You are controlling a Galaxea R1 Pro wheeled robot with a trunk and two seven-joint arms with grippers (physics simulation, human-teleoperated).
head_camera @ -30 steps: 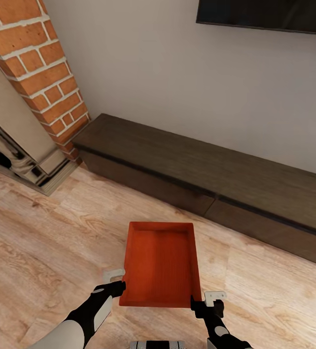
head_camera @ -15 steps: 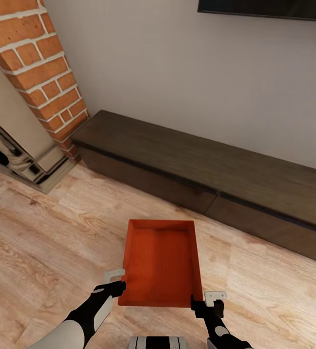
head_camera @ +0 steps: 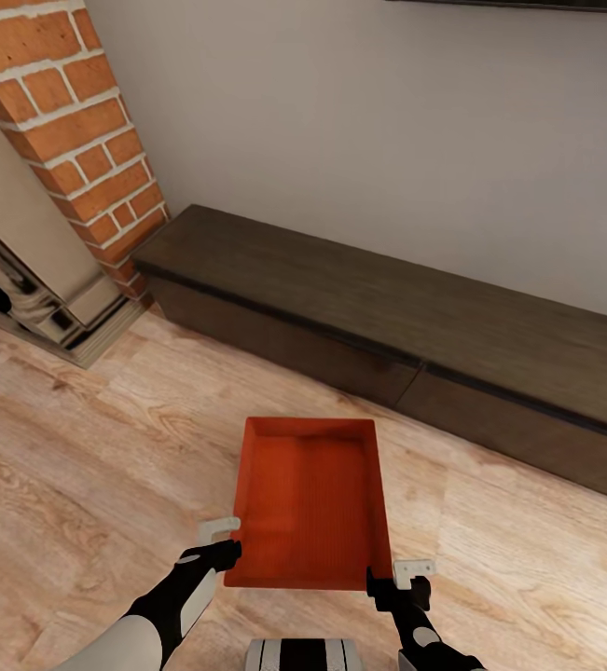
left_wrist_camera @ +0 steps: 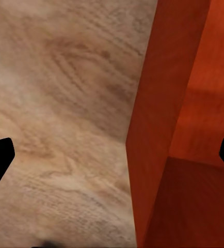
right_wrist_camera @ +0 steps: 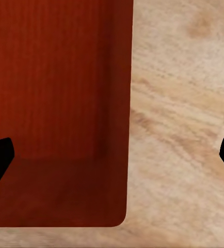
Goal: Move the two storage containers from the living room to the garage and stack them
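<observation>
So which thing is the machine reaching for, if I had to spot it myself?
Find the long low dark-brown bench along the white wall. On the light wood plank floor before it sits an orange-red rectangular open-topped bin, a pincer at each near corner. It is the sole bright red, empty tray here.

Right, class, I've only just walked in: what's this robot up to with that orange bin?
The robot is lowering its grippers to one orange-red storage container on the floor in front of it, left gripper at one near corner and right gripper at the other, each straddling a side wall with its jaws apart. It is in the living room, over the light wood plank floor, facing the dark-brown bench beside the brick fireplace.
</observation>
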